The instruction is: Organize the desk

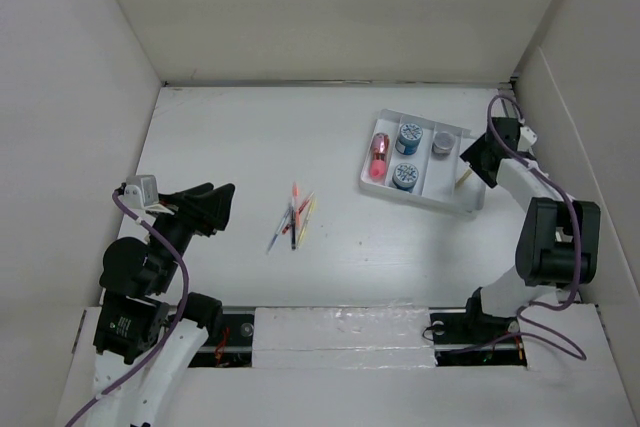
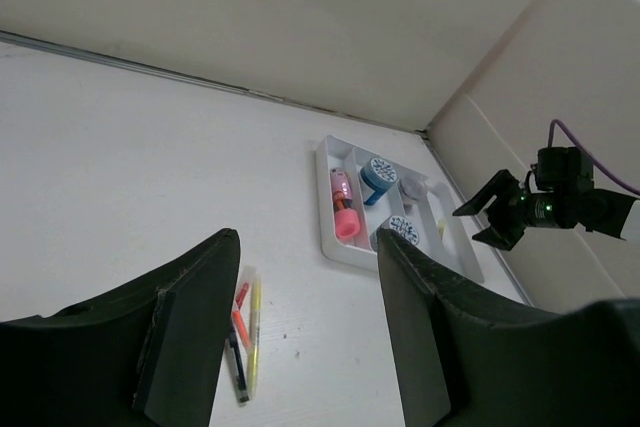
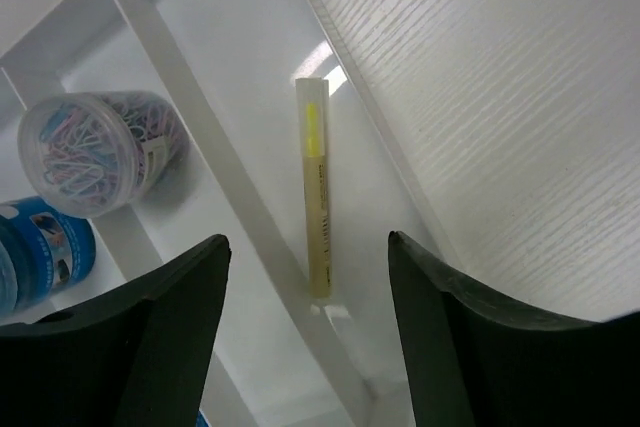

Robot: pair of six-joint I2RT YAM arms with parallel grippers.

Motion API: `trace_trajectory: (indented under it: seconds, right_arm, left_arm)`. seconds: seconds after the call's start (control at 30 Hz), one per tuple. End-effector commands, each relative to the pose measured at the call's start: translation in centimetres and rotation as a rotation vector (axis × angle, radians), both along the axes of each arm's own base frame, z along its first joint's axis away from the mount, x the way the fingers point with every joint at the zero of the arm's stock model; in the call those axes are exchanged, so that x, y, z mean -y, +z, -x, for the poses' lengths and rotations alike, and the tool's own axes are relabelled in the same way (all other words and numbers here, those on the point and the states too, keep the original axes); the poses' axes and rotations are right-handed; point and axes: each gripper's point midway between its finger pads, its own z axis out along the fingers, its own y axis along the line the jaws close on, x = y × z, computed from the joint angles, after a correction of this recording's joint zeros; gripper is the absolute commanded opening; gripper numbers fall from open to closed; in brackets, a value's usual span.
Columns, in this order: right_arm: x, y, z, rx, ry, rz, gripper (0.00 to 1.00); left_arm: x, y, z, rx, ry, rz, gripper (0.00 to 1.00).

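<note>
Black left gripper (image 1: 222, 209) at lower left of the overhead view, fingers spread wide, holding nothing. White desk (image 1: 250, 137) filling the middle of the frame, walled on three sides. Loose pens (image 1: 295, 219) bundled near its centre. Matching right gripper (image 1: 474, 169) at upper right, fingers parted wide over the compartmented tray (image 1: 430, 199), framing a yellow highlighter (image 3: 316, 217) in the tray's long end slot
</note>
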Motion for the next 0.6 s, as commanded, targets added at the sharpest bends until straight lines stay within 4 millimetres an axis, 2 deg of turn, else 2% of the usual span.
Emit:
trace_trajectory:
  seconds: [0.0, 0.1, 0.13, 0.17, 0.2, 0.23, 0.27, 0.33, 0.37, 0.4, 0.47, 0.5, 0.57]
  right_arm:
    - [-0.5, 3.7, -0.8, 0.088, -0.012, 0.062, 0.71]
    - [-4.3, 7.1, -1.1, 0.201, 0.084, 0.076, 0.66]
    - [-8.4, 7.2, -0.8, 0.22, 0.197, 0.058, 0.58]
    - [-10.8, 8.8, -0.5, 0.271, 0.271, 0.051, 0.49]
    - [-13.5, 9.8, -0.5, 0.314, 0.348, 0.038, 0.35]
    - [-16.1, 10.1, 0.0, 0.334, 0.412, 0.027, 0.09]
    - [-21.1, 10.0, 1.4, 0.343, 0.537, 0.008, 0.01]
    - [-25.9, 9.6, 2.6, 0.346, 0.639, -0.009, 0.0]
    - [-30.4, 8.2, 4.2, 0.316, 0.74, -0.013, 0.0]
    - [-32.3, 7.3, 5.0, 0.29, 0.776, -0.001, 0.0]
    - [-34.5, 5.3, 5.7, 0.237, 0.774, 0.062, 0.04]
    - [-37.5, 3.5, 6.9, 0.188, 0.833, 0.09, 0.09]
    - [-39.5, 2.0, 7.7, 0.165, 0.844, 0.144, 0.27]
  left_arm:
    - [0.3, 1.3, 0.2, 0.061, -0.021, 0.007, 0.53]
    - [0.3, 1.2, 0.1, 0.058, -0.021, 0.004, 0.54]
    - [0.4, 1.3, 0.2, 0.063, -0.026, 0.005, 0.54]
    - [0.4, 1.2, 0.2, 0.061, -0.026, 0.005, 0.54]
    - [0.3, 1.3, 0.2, 0.065, -0.023, 0.006, 0.54]
    - [0.2, 1.4, 0.3, 0.067, -0.015, 0.008, 0.54]
    - [0.2, 1.2, 0.2, 0.06, -0.014, 0.008, 0.54]
    - [0.3, 1.3, 0.3, 0.066, -0.02, 0.009, 0.54]
    - [0.2, 1.4, 0.3, 0.068, -0.018, 0.009, 0.54]
    - [0.2, 1.4, 0.3, 0.069, -0.018, 0.01, 0.54]
    - [0.2, 1.3, 0.1, 0.063, -0.012, 0.009, 0.54]
    - [0.2, 1.2, 0.1, 0.059, -0.014, 0.006, 0.54]
    - [0.3, 1.2, 0.2, 0.062, -0.018, 0.006, 0.55]
